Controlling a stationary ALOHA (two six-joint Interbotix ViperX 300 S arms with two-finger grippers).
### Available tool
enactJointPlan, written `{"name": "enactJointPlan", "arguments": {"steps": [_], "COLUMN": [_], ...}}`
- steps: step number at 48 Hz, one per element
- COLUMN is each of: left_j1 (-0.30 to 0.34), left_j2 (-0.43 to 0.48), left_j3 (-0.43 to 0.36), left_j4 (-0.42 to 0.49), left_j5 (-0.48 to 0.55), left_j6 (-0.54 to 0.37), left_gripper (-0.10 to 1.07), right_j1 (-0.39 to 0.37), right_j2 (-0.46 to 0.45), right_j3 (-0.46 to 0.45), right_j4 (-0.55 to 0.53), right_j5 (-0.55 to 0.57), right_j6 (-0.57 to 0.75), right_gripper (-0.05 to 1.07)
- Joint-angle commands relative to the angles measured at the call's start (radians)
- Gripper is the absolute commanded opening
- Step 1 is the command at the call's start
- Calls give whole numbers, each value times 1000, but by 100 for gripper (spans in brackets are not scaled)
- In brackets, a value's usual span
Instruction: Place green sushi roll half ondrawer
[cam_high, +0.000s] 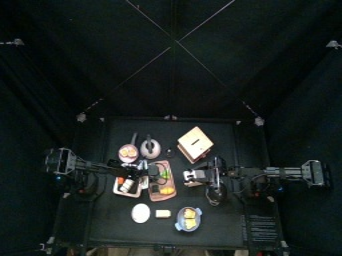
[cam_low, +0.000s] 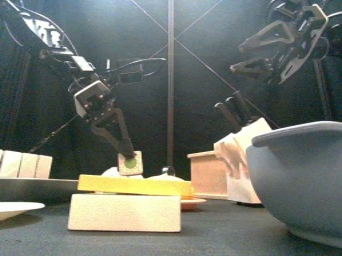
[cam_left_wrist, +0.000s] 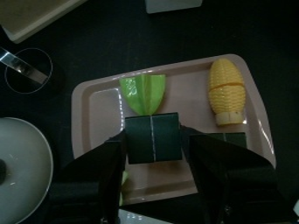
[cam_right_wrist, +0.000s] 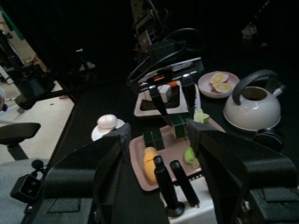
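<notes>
My left gripper (cam_left_wrist: 152, 147) is shut on the green sushi roll half (cam_left_wrist: 152, 133), a dark square piece with a green centre. It holds the piece just above the pink tray (cam_left_wrist: 93, 96). In the front view the roll (cam_low: 131, 158) hangs clear of the table in the left gripper (cam_low: 130, 164). The tan wooden cabinet (cam_high: 197, 143) stands behind and to the right of the tray, with nothing on its top. My right gripper (cam_right_wrist: 163, 140) is open and empty, next to the tray's right end (cam_high: 201, 178).
On the tray lie a green star fruit (cam_left_wrist: 143, 92) and a corn cob (cam_left_wrist: 228, 87). A kettle (cam_right_wrist: 251, 107) and a pan of halved eggs stand behind the tray. A grey bowl (cam_low: 301, 175), a plate (cam_high: 140, 213) and a yellow block (cam_low: 127, 185) are at the front.
</notes>
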Motion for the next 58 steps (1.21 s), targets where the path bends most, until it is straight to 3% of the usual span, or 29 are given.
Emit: {"name": "enactJointPlan", "arguments": {"steps": [1,18,25,43,58], "left_j1": [-3,9,49,224,287], "left_j2": [-25,-84,-74,74,247], "left_j3": [-26,-126,-195,-419,-669], "left_j4": [0,0,-3,-121,-135], "left_j5": [-3,-3,-3,32,86], "left_j6": [2,2,-6,-8,-6], "left_gripper": [70,70,70,70,70], "right_j1": [-2,-3,-31,-72,-89], "right_j2": [-3,-3,-6,-35,-52], "right_j3": [-8,3,8,48,67], "right_j4": [2,3,15,115,126], "right_j5": [-3,32,74,206,244], "right_j6": [0,3,11,11,11], "right_gripper": [88,88,88,88,88]}}
